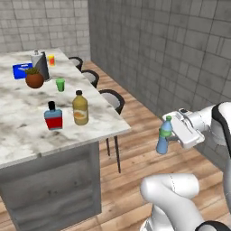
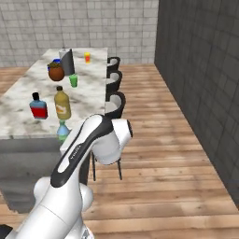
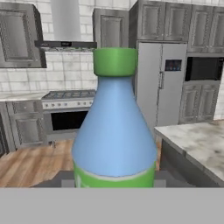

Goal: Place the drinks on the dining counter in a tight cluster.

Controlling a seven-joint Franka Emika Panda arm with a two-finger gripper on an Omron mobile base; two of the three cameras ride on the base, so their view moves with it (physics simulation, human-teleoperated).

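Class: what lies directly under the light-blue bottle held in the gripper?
Under the light-blue bottle lies wooden floor, not the dining counter. Its base looks uncovered.

Bare marble lies open on the dining counter (image 1: 27,131) before flask (image 1: 53,116) and amber bottle (image 1: 80,108).

Lighting's flat and even everywhere, typical render look, no glare. No shadows under the stools (image 1: 113,101). All three views are low-res and a bit blurry; the hand view's bottle (image 3: 114,131) is softest.
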